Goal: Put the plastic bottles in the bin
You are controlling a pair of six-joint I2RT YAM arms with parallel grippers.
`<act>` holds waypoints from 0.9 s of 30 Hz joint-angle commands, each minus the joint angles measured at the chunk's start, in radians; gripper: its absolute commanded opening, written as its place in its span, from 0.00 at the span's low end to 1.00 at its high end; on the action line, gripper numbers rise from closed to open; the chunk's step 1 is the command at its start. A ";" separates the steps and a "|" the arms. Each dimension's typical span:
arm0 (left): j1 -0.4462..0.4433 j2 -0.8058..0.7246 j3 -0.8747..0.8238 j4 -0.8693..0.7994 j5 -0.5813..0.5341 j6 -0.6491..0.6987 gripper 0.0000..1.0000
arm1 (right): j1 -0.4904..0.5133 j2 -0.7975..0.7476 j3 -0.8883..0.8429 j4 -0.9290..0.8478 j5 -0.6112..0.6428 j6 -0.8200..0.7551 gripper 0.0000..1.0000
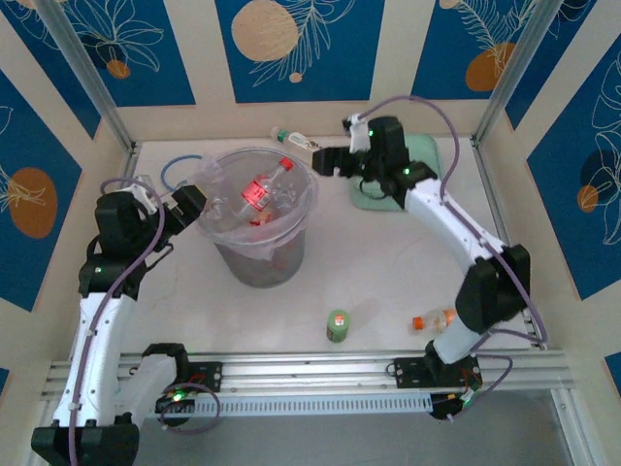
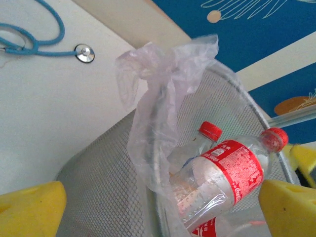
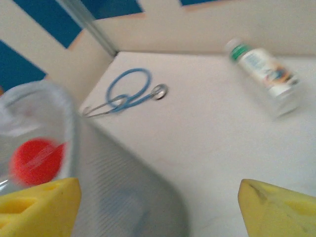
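1. Bin (image 1: 257, 260): bag-lined, left of the worktop's centre, with red-labelled bottles (image 1: 258, 192) lying inside.
2. Left gripper (image 1: 190, 206): jaws spread and empty, at the bin's left rim.
3. Right gripper (image 1: 325, 162): jaws spread and empty, just beside the bin's far right rim.
4. On the worktop: white-labelled bottle (image 1: 294, 141) lying near the far edge; green-labelled bottle (image 1: 337, 325) upright near the near edge; orange-capped bottle (image 1: 433, 320) lying towards the near right corner.

Between our yellow left fingers (image 2: 29, 210), spread wide at the lower corners, we see the grey mesh-patterned bin (image 2: 98, 192) with its clear bag (image 2: 168, 94) bunched over the rim, two red-capped plastic bottles (image 2: 222, 177) lying inside, and a blue stethoscope (image 2: 85, 53) on the white worktop (image 2: 49, 113) beyond.
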 commanded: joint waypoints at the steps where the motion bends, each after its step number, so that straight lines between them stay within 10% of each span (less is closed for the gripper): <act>1: 0.011 0.012 0.018 -0.019 0.040 0.004 1.00 | -0.060 0.216 0.176 -0.093 -0.038 -0.185 0.86; 14: 0.020 0.048 0.047 -0.084 0.018 0.079 1.00 | -0.063 1.039 1.211 -0.483 0.044 -0.292 0.95; 27: 0.017 0.103 0.049 -0.181 -0.112 0.216 1.00 | -0.042 1.096 1.138 -0.399 0.097 -0.339 0.95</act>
